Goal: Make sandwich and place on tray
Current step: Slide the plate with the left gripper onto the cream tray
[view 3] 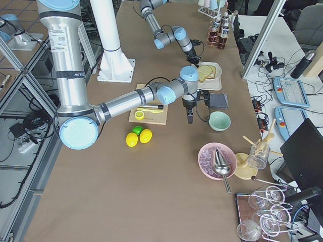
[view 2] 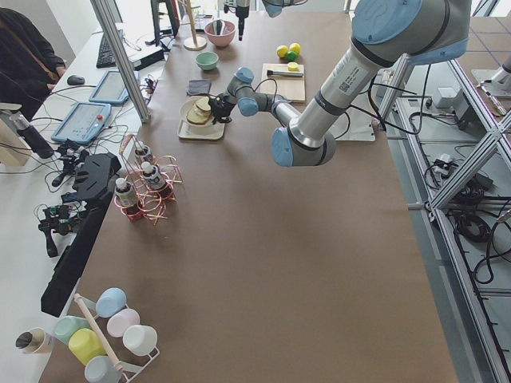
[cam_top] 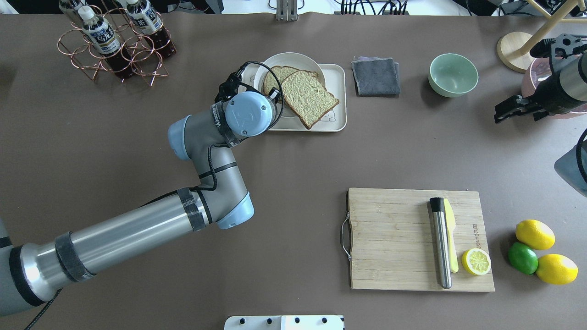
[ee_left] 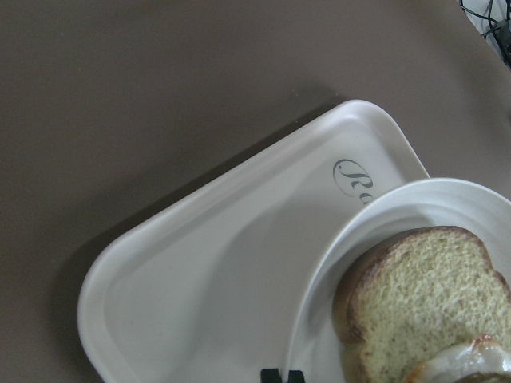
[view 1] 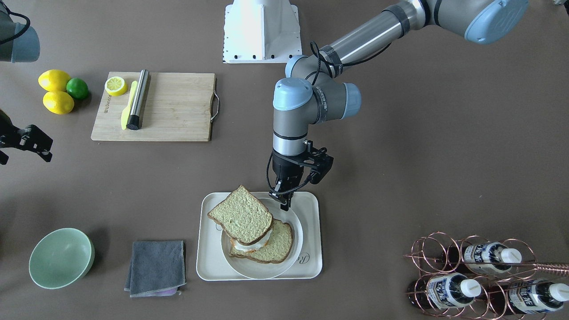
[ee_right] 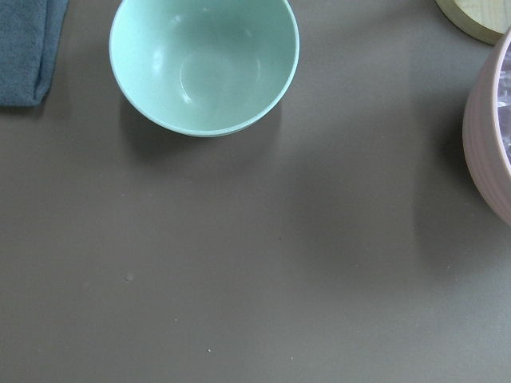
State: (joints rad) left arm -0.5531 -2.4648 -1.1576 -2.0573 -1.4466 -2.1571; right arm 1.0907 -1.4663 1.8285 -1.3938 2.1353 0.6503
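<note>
Sandwich [view 1: 249, 222] nearest me, stacked askew on a round white plate [view 1: 266, 270] that sits inside the tray [view 1: 209, 262]. It looks light, soft and liable to slide apart, so I'd pinch across both crusts at once. Just behind it the left gripper [view 1: 284, 203] hovers, pinched nearly closed, holding the plate's rim. Farther off is the right gripper [view 1: 27, 141], wide open.

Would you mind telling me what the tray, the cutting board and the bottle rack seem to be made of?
The tray: probably plastic, matte cream, with a smooth moulded rim. The board: wood, perhaps bamboo, judging by the pale striped grain; its handle looks like metal. The rack: thin wire with a shiny copper-coloured finish, likely metal.
</note>
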